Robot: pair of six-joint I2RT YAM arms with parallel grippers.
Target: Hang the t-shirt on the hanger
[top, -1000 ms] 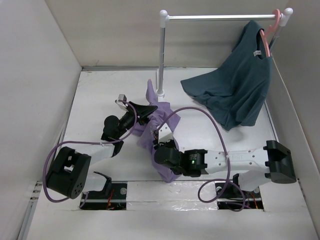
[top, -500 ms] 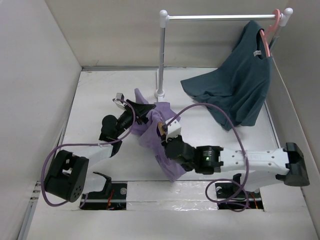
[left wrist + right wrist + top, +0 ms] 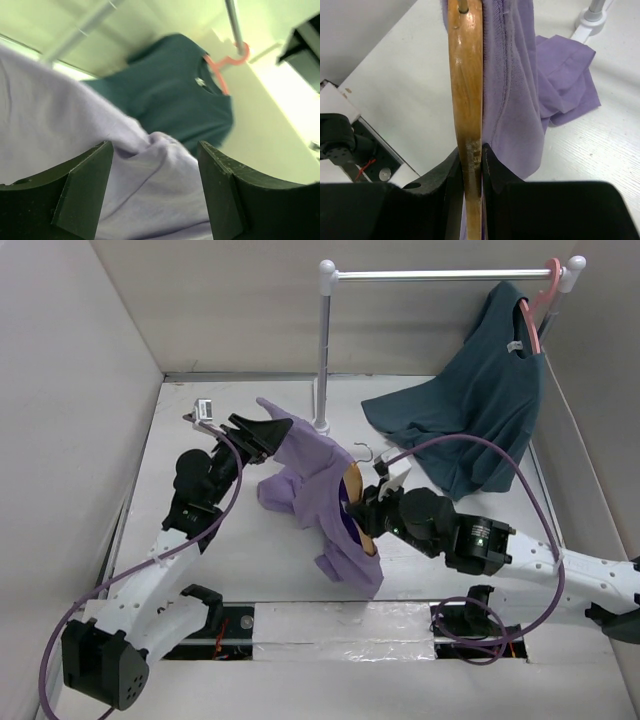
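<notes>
Mid-table, the purple shirt [image 3: 310,472] hangs off the hanger [image 3: 467,75], which the right gripper [image 3: 471,155] pinches tight. At its 10 o'clock, the left gripper [image 3: 155,150] is spread wide, fabric loose between.

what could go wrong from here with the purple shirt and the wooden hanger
1. The left claw stands open, and the t-shirt only lies loose between its fingers. The fabric could slide out and slump down before it is seated on the hanger.
2. The right claw pinches the hanger by its thin edge, with the t-shirt hanging along one side. That uneven pull might twist the hanger in the grip.
</notes>
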